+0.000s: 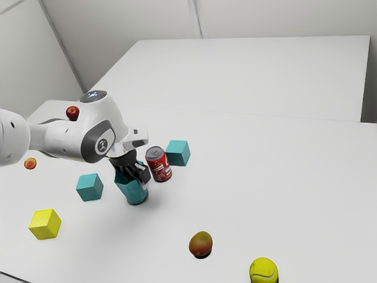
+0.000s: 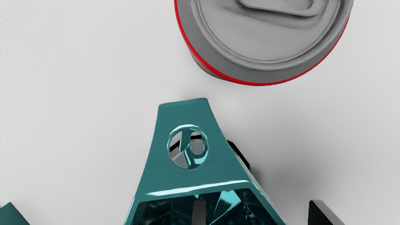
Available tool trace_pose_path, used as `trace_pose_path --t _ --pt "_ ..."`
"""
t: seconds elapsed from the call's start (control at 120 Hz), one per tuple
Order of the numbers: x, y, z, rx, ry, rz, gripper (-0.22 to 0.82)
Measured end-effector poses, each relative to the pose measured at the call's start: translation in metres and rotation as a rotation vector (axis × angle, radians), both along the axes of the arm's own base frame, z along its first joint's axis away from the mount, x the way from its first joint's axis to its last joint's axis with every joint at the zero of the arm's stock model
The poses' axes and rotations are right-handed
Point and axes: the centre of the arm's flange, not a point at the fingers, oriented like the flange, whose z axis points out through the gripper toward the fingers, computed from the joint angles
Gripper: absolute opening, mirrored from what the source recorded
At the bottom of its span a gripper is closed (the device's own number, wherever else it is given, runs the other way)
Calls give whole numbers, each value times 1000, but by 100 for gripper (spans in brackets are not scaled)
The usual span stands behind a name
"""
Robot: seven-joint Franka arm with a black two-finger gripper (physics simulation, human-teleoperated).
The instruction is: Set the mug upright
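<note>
The teal mug (image 1: 135, 194) has its mouth facing up in the exterior view and looks slightly tilted; whether its base is flat on the table cannot be told. My gripper (image 1: 138, 176) is down at its rim. In the wrist view the mug (image 2: 193, 175) shows its handle with a round hole, pointing toward the can. There my gripper (image 2: 261, 215) is open astride one side wall, one finger inside the mouth and the other outside, with a visible gap between the outer finger and the wall.
A red soda can (image 1: 159, 164) stands close beside the mug, with a teal cube (image 1: 178, 152) behind it. Another teal cube (image 1: 90, 187) and a yellow cube (image 1: 45, 224) lie toward the exterior view's left. A brownish fruit (image 1: 201, 244) and a tennis ball (image 1: 263, 270) are nearer the camera.
</note>
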Motion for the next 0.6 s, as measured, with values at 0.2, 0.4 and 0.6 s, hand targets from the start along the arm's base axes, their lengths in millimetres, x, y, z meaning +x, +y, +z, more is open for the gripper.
trace_pose_path --t 0.2,0.4,0.6 --pt "-2 -1 22 -6 -39 -3 42" --pt "-6 -9 53 -15 -84 -14 48" --pt "37 -20 129 -8 -137 -12 55"
